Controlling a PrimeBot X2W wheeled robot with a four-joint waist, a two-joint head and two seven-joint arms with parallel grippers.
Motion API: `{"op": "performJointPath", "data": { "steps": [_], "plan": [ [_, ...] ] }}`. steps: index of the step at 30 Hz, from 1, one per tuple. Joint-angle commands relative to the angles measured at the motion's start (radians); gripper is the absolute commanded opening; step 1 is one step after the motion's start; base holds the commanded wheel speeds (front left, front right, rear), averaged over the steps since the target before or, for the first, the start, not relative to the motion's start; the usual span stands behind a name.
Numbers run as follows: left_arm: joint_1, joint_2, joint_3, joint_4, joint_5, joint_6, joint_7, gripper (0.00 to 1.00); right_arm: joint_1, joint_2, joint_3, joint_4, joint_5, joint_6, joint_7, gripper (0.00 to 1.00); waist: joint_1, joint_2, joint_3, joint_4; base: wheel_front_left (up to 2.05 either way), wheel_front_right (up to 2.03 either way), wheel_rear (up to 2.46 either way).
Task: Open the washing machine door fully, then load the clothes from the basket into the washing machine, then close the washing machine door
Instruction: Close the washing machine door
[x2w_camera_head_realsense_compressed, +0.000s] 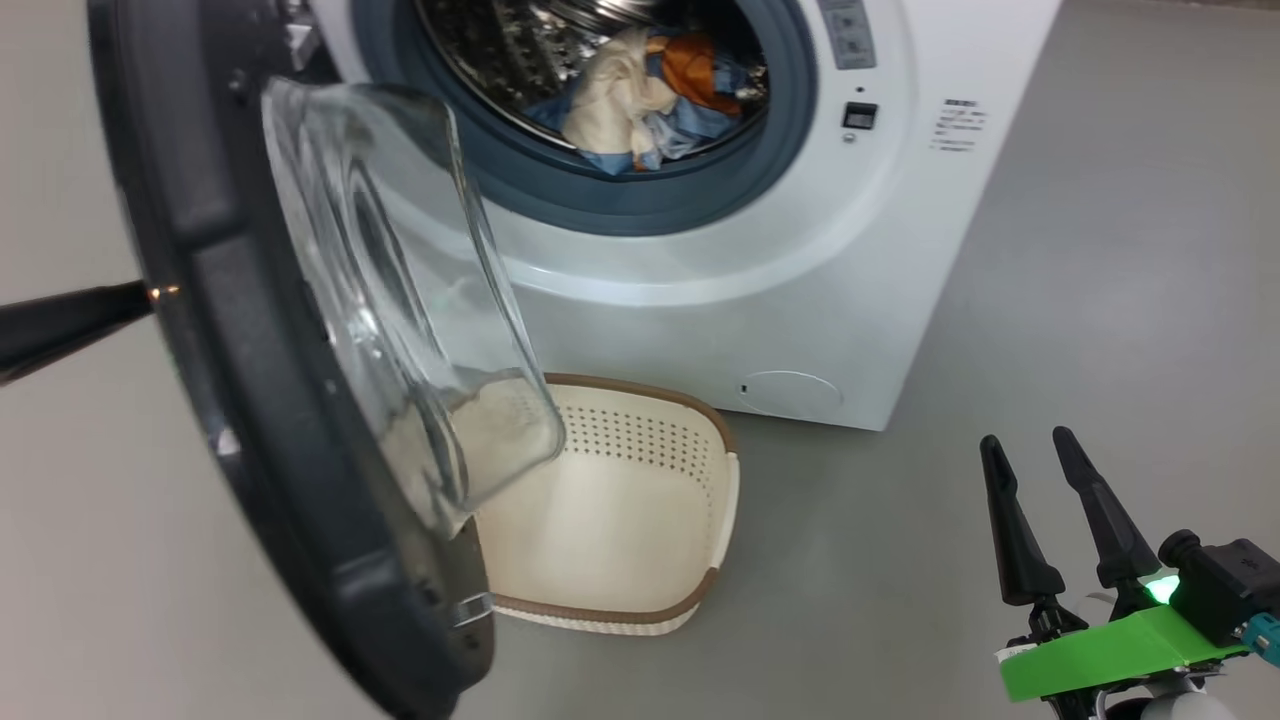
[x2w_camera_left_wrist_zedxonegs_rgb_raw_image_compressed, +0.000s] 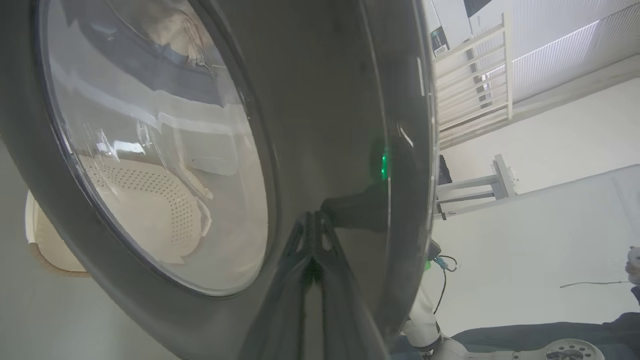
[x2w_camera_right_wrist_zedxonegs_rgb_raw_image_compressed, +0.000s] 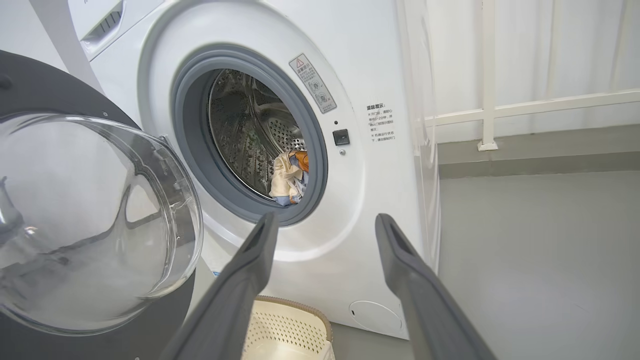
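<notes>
The washing machine (x2w_camera_head_realsense_compressed: 800, 250) stands with its door (x2w_camera_head_realsense_compressed: 230, 330) swung partway out to the left, glass bowl facing the drum. Both clothes (x2w_camera_head_realsense_compressed: 640, 100) lie bunched in the steel drum, cream over blue and orange, also visible as the clothes (x2w_camera_right_wrist_zedxonegs_rgb_raw_image_compressed: 289, 175). The basket (x2w_camera_head_realsense_compressed: 640, 520) sits empty on the floor under the door. My left gripper (x2w_camera_left_wrist_zedxonegs_rgb_raw_image_compressed: 313, 225) is shut, its tips against the door's glossy black outer face (x2w_camera_left_wrist_zedxonegs_rgb_raw_image_compressed: 325, 100); its dark finger (x2w_camera_head_realsense_compressed: 70, 315) reaches the rim from the left. My right gripper (x2w_camera_head_realsense_compressed: 1030, 445) hangs open and empty at lower right, away from the machine, with its fingers (x2w_camera_right_wrist_zedxonegs_rgb_raw_image_compressed: 250, 260) spread.
Grey floor (x2w_camera_head_realsense_compressed: 1100, 300) stretches to the right of the machine. A white railing (x2w_camera_right_wrist_zedxonegs_rgb_raw_image_compressed: 487, 100) runs along the wall behind it. In the left wrist view a pale wooden rail (x2w_camera_left_wrist_zedxonegs_rgb_raw_image_compressed: 475, 85) and a thin cable (x2w_camera_left_wrist_zedxonegs_rgb_raw_image_compressed: 590, 285) on the floor lie behind the door.
</notes>
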Motion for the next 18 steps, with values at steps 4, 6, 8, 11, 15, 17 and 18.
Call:
{"op": "performJointPath", "data": {
  "steps": [4, 6, 8, 11, 15, 17, 18],
  "plan": [
    [-0.039, 0.006, 0.031, -0.059, 0.007, -0.003, -0.027, 0.00, -0.012, 0.004, 0.015, -0.031, -0.005, 0.001, -0.005, 1.00, 0.0000, 0.0000, 0.011, -0.064, 0.00, 0.00, 0.00],
    [-0.046, -0.011, 0.026, -0.067, 0.016, -0.003, -0.037, 0.00, -0.014, 0.008, 0.011, -0.035, -0.005, 0.001, -0.005, 1.00, 0.0000, 0.0000, 0.017, -0.085, 0.00, 0.00, 0.00],
    [-0.053, -0.027, 0.023, -0.070, 0.024, -0.003, -0.051, 0.00, -0.017, 0.011, 0.008, -0.036, -0.006, 0.001, -0.005, 1.00, 0.0000, 0.0000, 0.025, -0.107, 0.00, 0.00, 0.00],
    [-0.070, -0.046, 0.022, -0.068, 0.059, -0.003, -0.087, 0.00, -0.027, 0.017, 0.003, -0.040, -0.007, 0.001, -0.005, 1.00, 0.0000, 0.0000, 0.043, -0.153, 0.00, 0.00, 0.00],
    [-0.095, -0.062, 0.030, -0.057, 0.108, -0.003, -0.146, 0.00, -0.039, 0.023, 0.000, -0.043, -0.008, 0.001, -0.005, 1.00, 0.0000, 0.0000, 0.062, -0.200, 0.00, 0.00, 0.00],
    [-0.107, -0.071, 0.026, -0.046, 0.133, -0.003, -0.170, 0.00, -0.042, 0.027, 0.001, -0.044, -0.009, 0.001, -0.005, 1.00, 0.0000, 0.0000, 0.068, -0.223, 0.00, 0.00, 0.00],
    [-0.115, -0.073, 0.026, -0.041, 0.148, -0.003, -0.185, 0.00, -0.045, 0.028, 0.002, -0.044, -0.009, 0.001, -0.005, 1.00, 0.0000, 0.0000, 0.072, -0.235, 0.00, 0.00, 0.00]
  ]
}}
